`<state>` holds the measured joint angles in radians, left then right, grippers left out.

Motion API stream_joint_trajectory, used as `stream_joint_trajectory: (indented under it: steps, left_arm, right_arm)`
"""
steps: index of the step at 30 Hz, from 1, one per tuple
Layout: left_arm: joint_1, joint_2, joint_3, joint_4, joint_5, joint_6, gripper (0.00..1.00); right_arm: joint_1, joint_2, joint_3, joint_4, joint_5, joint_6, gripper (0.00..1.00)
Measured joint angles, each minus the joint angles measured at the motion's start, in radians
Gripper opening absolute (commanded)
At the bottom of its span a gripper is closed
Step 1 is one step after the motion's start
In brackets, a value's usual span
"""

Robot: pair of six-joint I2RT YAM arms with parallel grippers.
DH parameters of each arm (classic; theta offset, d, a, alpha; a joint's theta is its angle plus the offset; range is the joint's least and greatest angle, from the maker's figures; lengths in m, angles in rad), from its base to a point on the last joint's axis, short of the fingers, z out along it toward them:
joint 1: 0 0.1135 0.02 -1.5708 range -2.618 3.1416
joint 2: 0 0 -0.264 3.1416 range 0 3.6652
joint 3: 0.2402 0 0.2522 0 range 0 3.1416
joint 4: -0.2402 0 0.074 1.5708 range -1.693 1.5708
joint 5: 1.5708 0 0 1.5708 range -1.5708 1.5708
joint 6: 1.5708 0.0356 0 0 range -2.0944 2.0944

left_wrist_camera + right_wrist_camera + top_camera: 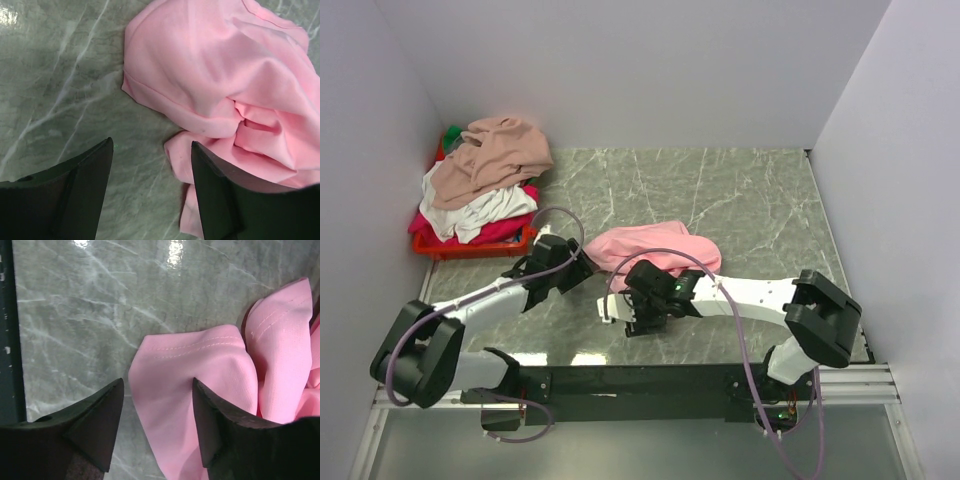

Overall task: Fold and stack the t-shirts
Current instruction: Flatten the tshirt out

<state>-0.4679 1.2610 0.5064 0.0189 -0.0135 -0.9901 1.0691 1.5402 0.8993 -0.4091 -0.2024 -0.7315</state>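
Note:
A light pink t-shirt (655,246) lies crumpled on the marble table, between the two grippers. My left gripper (582,268) is open at its left edge; in the left wrist view (152,146) the shirt (220,75) spreads ahead and to the right, a fold lying by the right finger. My right gripper (642,322) is open at the shirt's near edge; in the right wrist view (158,384) a hemmed flap of the shirt (195,375) lies between the jaws. Tan (495,155), white (480,212), magenta (500,232) and green (451,134) shirts are heaped at the back left.
The heap sits in a red plastic basket (470,246) against the left wall. White walls close the table on three sides. A black rail (640,380) runs along the near edge; it shows at the left of the right wrist view (7,340).

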Motion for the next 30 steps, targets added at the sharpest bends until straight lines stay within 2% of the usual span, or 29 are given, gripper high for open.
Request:
stream_joint_trajectory:
  steps: [8,9,14,15,17,20,24,27,30]
  left_arm:
    - [0.000,0.098,0.031,0.056,-0.014,0.003,0.65]
    - [0.000,0.113,0.035,0.066,-0.015,0.005,0.58]
    - [0.001,0.195,0.075,0.097,-0.019,0.017,0.46]
    - [0.001,0.215,0.087,0.100,-0.019,0.023,0.39]
    - [0.001,0.249,0.109,0.109,-0.020,0.033,0.29]
    - [0.002,0.287,0.134,0.124,-0.030,0.054,0.00]
    - [0.002,0.293,0.146,0.146,-0.046,0.098,0.00]
    - [0.002,0.269,0.150,0.156,-0.056,0.144,0.00]
    - [0.002,0.174,0.148,0.153,-0.063,0.199,0.00]
  right_arm:
    - [-0.008,0.013,0.000,0.006,0.006,0.021,0.27]
    - [-0.013,0.013,0.000,0.005,-0.002,0.026,0.22]
    - [-0.069,0.008,0.000,0.002,-0.042,0.040,0.09]
    - [-0.080,0.005,0.000,-0.002,-0.052,0.043,0.06]
    - [-0.106,-0.006,0.000,-0.011,-0.071,0.050,0.02]
    - [-0.149,-0.034,0.010,-0.053,-0.113,0.053,0.00]
    - [-0.259,-0.094,0.042,-0.137,-0.219,0.006,0.00]
    - [-0.380,-0.215,0.042,-0.181,-0.256,-0.023,0.00]
    - [-0.497,-0.360,0.054,-0.207,-0.268,-0.032,0.00]
